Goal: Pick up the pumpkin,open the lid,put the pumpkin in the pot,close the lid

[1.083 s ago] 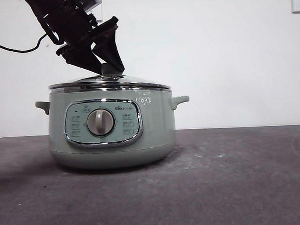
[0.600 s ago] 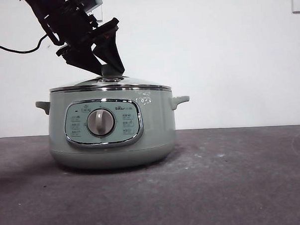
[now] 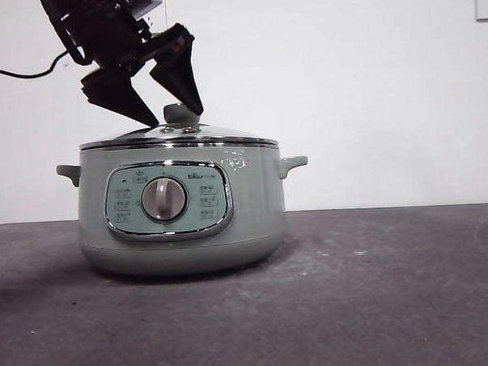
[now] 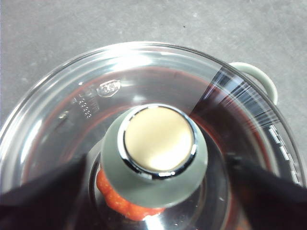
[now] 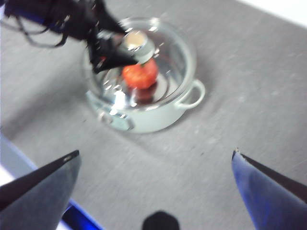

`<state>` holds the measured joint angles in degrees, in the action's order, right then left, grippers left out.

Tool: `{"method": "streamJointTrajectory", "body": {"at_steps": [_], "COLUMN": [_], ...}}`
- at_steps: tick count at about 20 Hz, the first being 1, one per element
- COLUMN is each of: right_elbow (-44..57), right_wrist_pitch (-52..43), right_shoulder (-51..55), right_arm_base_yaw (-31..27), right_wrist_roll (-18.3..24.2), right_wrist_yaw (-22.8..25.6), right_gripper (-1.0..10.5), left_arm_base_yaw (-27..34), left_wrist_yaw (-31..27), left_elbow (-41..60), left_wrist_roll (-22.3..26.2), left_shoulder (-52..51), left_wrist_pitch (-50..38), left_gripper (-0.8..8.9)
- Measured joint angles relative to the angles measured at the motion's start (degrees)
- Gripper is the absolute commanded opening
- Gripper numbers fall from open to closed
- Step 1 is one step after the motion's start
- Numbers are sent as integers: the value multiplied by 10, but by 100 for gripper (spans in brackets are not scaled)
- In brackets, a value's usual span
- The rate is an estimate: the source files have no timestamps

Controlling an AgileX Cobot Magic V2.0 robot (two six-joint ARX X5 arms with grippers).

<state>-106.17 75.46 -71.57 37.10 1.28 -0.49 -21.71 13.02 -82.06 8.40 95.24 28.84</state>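
Note:
The sage-green pot (image 3: 180, 214) stands on the dark table with the glass lid (image 3: 177, 137) resting flat on it. My left gripper (image 3: 175, 117) hangs just above the lid, jaws open on either side of the green knob (image 3: 180, 114) and not touching it. In the left wrist view the knob (image 4: 158, 153) lies between the spread jaws, and the orange pumpkin (image 4: 122, 205) shows through the lid (image 4: 72, 105) inside the pot. My right gripper (image 5: 156, 153) is open and empty, high above the table, looking down on the pot (image 5: 148, 120), the pumpkin (image 5: 140, 74) and the left gripper (image 5: 108, 52).
The pot's side handles (image 3: 293, 163) stick out left and right. Dark grey table (image 3: 378, 290) stretches to the right of the pot and in front of it. A white wall stands behind, with a socket (image 3: 485, 1) at top right.
My left gripper's jaws have opened and let go of the knob. The lid now lies level on the pot.

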Motion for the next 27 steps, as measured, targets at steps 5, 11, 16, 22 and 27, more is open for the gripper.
{"method": "streamJointTrajectory", "body": {"at_steps": [5, 11, 16, 22, 27], "right_elbow": [0, 0, 0, 0, 0], "right_wrist_pitch": [21, 21, 21, 21, 21], "right_shoulder": [0, 0, 0, 0, 0], "right_arm_base_yaw": [0, 0, 0, 0, 0], "right_wrist_roll": [0, -1, -3, 0, 0], "right_wrist_yaw": [-42, -119, -158, -189, -188], "right_gripper": [625, 493, 72, 1, 1], "left_arm_base_yaw": [0, 0, 0, 0, 0], "left_wrist_yaw": [6, 63, 86, 127, 126], "left_elbow": [0, 0, 0, 0, 0], "left_wrist_roll": [2, 2, 1, 1, 0], "left_shoulder": [-82, -235, -341, -385, -383], "left_wrist_pitch": [56, 214, 320, 360, 361], "left_gripper": [521, 484, -7, -7, -3]}}
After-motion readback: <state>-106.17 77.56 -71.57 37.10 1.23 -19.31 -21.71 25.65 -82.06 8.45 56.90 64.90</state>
